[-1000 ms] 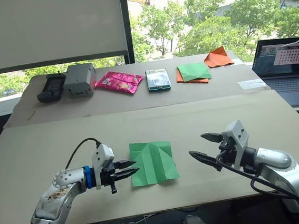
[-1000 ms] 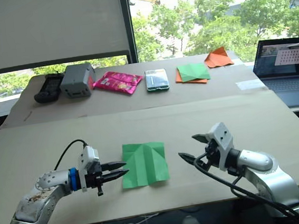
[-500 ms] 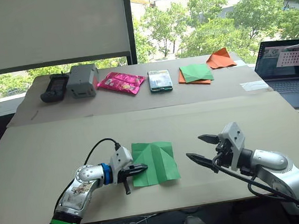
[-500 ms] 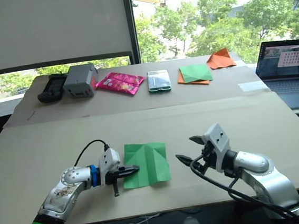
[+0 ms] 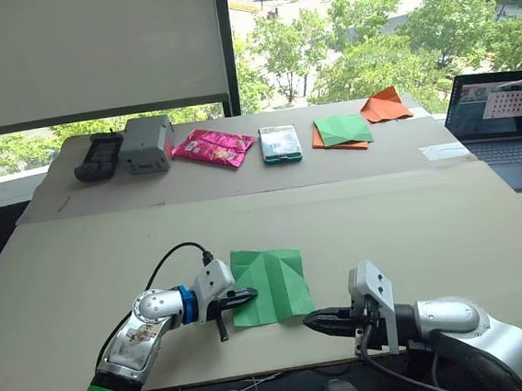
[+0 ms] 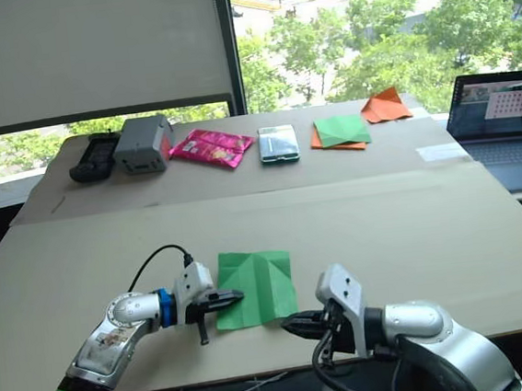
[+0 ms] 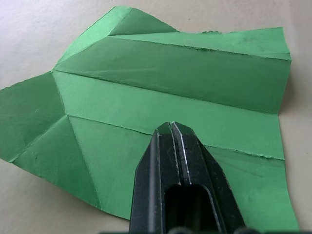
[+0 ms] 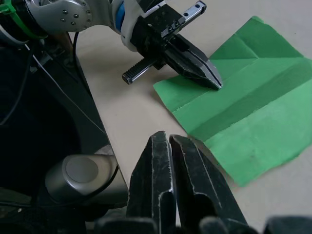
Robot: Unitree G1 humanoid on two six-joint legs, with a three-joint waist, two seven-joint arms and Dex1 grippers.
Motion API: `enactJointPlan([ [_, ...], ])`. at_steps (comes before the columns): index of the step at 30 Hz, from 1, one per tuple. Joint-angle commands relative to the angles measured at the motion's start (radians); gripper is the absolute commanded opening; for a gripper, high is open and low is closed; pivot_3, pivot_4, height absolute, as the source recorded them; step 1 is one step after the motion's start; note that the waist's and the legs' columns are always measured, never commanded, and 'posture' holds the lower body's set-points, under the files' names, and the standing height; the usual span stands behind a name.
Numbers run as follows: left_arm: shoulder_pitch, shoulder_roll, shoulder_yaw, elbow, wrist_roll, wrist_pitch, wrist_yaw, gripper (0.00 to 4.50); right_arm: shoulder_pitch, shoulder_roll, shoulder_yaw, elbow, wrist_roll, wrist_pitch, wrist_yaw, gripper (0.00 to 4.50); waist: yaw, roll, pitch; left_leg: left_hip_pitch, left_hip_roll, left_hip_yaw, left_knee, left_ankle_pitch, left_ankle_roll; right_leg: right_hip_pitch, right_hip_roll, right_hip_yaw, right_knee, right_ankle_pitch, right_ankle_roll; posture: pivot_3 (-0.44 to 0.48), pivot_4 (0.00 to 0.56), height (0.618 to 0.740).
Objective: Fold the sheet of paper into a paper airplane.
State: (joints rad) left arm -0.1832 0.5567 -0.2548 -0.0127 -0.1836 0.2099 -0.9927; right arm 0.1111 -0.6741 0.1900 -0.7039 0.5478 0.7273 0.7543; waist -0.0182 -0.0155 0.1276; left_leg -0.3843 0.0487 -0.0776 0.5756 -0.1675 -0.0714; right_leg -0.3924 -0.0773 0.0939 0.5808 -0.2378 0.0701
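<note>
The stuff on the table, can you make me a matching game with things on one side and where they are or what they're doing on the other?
Things:
1. sheet of paper
2. laptop
3. pink packet
4. left gripper

Places or states:
A. far row, beside the grey box
B. fingers shut, tips on the green paper's edge
C. near the table's front, between the two grippers
D. open, at the table's right side

Pairs: 1-C, 2-D, 3-A, 4-B

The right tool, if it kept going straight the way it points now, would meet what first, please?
Probably the near right corner of the sheet of paper, just ahead of the shut right tool; depth is hard to judge.
</note>
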Motion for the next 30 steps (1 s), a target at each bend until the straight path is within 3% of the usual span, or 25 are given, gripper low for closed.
enactJointPlan([
  [1, 0.027, 0.024, -0.035, 0.025, 0.035, 0.042, -0.015, 0.00, 0.016, 0.023, 0.044, -0.011, -0.036, -0.012, -0.041, 0.08, 0.000, -0.001, 0.000, 0.000, 0.000, 0.000, 0.000, 0.000, 0.000, 0.000, 0.000, 0.000, 0.000, 0.000, 0.000, 0.000, 0.150, 0.732],
  [16, -0.007, 0.032, -0.038, 0.059, 0.036, 0.042, -0.041, 0.00, 0.071, 0.201, 0.080, 0.168, -0.219, -0.144, -0.238, 0.08, 0.000, 0.000, -0.002, -0.001, 0.000, 0.000, -0.001, 0.000, 0.000, -0.002, 0.000, 0.000, 0.000, 0.000, 0.000, 0.000, 0.150, 0.732],
  [26, -0.029, 0.027, -0.049, 0.070, 0.041, 0.035, -0.053, 0.00, 0.102, 0.342, -0.015, 0.207, -0.209, -0.271, -0.324, 0.08, 0.000, 0.000, -0.003, -0.001, 0.000, 0.000, 0.000, 0.000, 0.000, -0.002, 0.000, -0.001, 0.000, 0.000, 0.000, 0.000, 0.150, 0.732],
  [30, -0.029, 0.026, -0.046, 0.063, 0.039, 0.040, -0.048, 0.00, 0.037, 0.420, 0.018, 0.223, -0.194, -0.262, -0.320, 0.08, -0.002, 0.002, -0.004, -0.001, 0.001, 0.000, -0.001, 0.000, 0.000, -0.002, 0.000, -0.001, 0.000, 0.000, 0.000, 0.000, 0.150, 0.732],
])
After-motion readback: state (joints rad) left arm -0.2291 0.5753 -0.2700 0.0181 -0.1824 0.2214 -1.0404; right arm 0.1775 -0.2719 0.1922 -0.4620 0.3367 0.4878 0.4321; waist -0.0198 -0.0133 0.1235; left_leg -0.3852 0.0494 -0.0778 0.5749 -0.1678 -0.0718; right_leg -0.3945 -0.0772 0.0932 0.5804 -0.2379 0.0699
